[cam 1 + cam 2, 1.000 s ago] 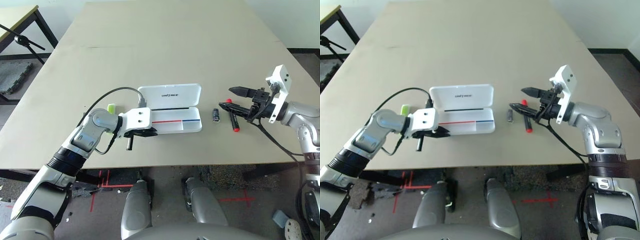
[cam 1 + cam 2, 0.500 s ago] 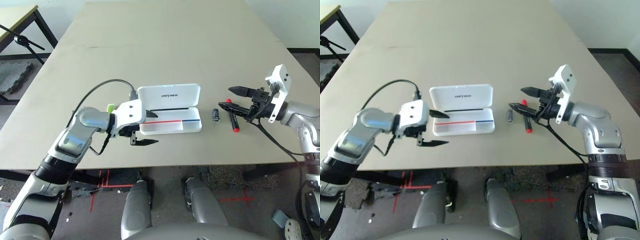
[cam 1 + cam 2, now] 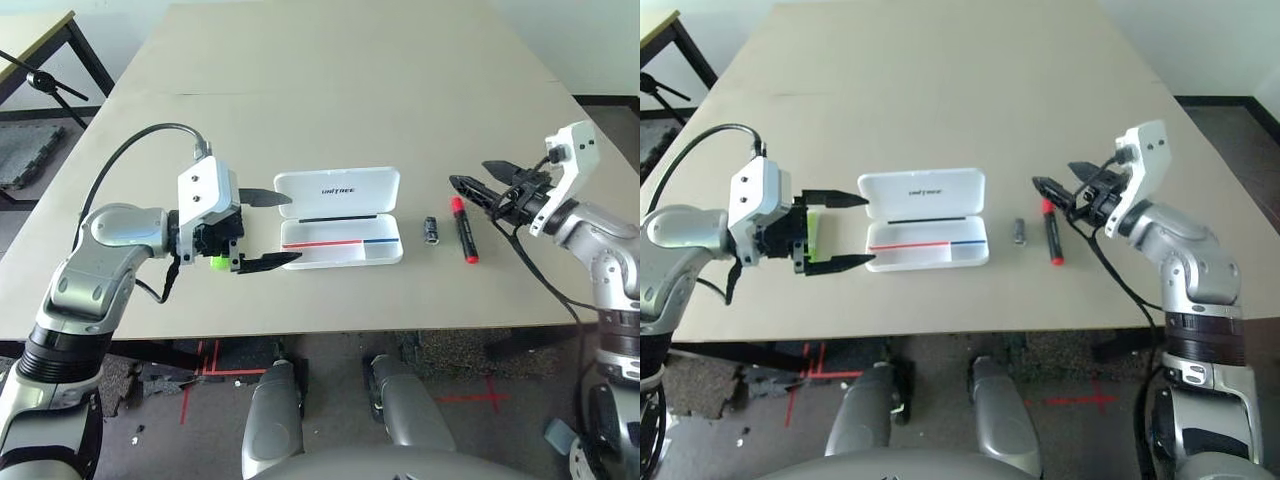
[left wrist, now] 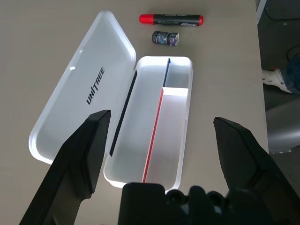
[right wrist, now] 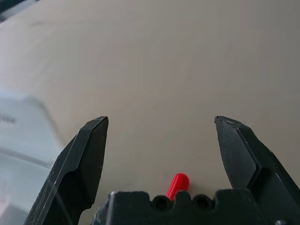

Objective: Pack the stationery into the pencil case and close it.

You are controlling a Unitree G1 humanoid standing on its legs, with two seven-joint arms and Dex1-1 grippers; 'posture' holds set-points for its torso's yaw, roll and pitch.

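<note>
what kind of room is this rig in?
Probably a lab or workshop test area, not an office. One big bare beige table, red tape marks on the grey floor, and a black stand leg beside a second table at the robot's far left.

Open pencil case [image 3: 340, 220] mid-table, raised lid [image 3: 337, 189] walling its 12 o'clock side. Free approach from 6 o'clock. At 3 o'clock, stubby dark item [image 3: 432, 230] and red-capped marker [image 3: 463, 228] close together, narrow gap between. Lime-green highlighter [image 3: 812, 232] at 9 o'clock, crowded by left gripper [image 3: 268, 229].
</note>
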